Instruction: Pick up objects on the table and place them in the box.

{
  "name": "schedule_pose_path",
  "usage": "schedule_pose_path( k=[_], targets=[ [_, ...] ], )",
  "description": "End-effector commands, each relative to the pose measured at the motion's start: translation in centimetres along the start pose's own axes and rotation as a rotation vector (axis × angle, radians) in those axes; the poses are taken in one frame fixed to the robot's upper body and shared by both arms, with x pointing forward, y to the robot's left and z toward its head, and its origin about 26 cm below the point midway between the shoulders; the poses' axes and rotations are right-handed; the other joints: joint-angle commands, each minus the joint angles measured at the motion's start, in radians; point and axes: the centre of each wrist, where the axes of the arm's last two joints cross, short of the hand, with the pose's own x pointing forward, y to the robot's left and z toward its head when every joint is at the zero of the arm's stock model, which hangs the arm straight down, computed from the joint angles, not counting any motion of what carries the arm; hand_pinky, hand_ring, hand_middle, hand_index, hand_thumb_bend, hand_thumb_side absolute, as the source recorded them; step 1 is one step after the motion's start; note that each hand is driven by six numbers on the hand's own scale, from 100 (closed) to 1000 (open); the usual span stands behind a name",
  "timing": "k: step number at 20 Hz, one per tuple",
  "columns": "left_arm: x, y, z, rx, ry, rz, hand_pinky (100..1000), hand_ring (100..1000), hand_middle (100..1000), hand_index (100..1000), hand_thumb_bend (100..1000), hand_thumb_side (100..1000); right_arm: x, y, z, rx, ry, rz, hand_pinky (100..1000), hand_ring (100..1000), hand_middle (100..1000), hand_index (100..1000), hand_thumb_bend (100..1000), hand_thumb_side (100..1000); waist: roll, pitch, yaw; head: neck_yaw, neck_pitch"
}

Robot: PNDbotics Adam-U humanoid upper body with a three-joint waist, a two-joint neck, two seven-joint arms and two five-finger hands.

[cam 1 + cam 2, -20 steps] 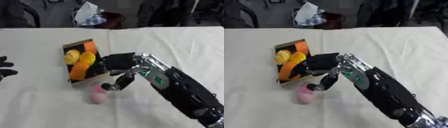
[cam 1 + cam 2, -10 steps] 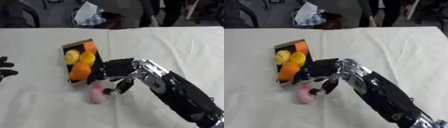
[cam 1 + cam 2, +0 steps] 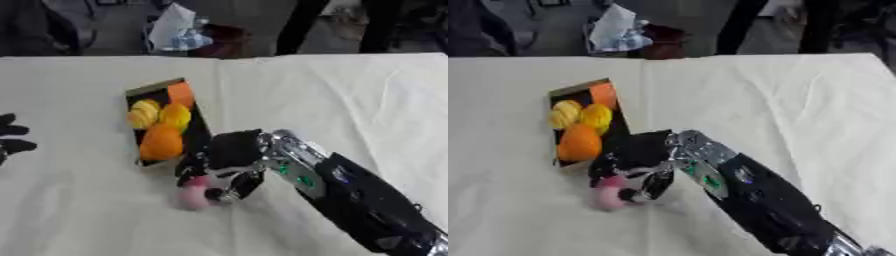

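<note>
One pink object (image 3: 194, 196) sits just near of the box (image 3: 203, 134). My right hand (image 3: 229, 156) curls around it. It looks light and soft, so I'd hold its middle.

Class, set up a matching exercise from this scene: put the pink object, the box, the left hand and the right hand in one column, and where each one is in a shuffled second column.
Things:
1. pink object
2. box
3. left hand
4. right hand

Places:
A. idle at the view's left edge
B. on the cloth, holding orange and yellow fruit
C. just below the box, under a hand
D. reaching down over the pink object

Pairs: 1-C, 2-B, 3-A, 4-D
</note>
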Motion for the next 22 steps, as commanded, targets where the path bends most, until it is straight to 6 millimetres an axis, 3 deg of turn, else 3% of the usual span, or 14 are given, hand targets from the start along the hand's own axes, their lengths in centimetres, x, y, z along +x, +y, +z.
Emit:
schedule_pose_path(
  k=[1,4,7,16,22],
  targets=[
    [0.6,0.4,-0.3,-0.006,-0.025,-0.022,742,580,623,806,100,846,-0.3,-0.7,0.0,0.189,-0.150,0.126,797,822,823,723,100,100,0.000,-0.024,0.002,-0.001,-0.004],
    [0.6,0.4,-0.3,-0.007,-0.024,-0.020,742,580,623,806,100,847,-0.5,-1.1,0.2,0.156,-0.139,0.138,784,792,783,589,100,100,0.001,-0.024,0.001,0.000,-0.005],
    [0.6,0.3,-0.3,-0.008,-0.023,-0.020,743,580,623,806,100,847,-1.0,-1.7,0.7,0.096,-0.122,0.149,777,782,766,514,100,100,0.002,-0.025,0.000,0.001,-0.005],
    [0.5,0.4,-0.2,-0.007,-0.021,-0.020,744,579,623,806,100,846,-2.4,-7.2,2.8,-0.059,-0.058,0.228,776,782,765,501,100,100,0.005,-0.030,-0.004,0.000,-0.004],
    [0.4,0.3,-0.1,-0.008,-0.019,-0.016,745,579,624,806,100,846,-3.7,-8.5,3.0,-0.088,0.006,0.203,775,781,767,502,100,100,0.011,-0.030,0.001,-0.004,-0.006]
  ],
)
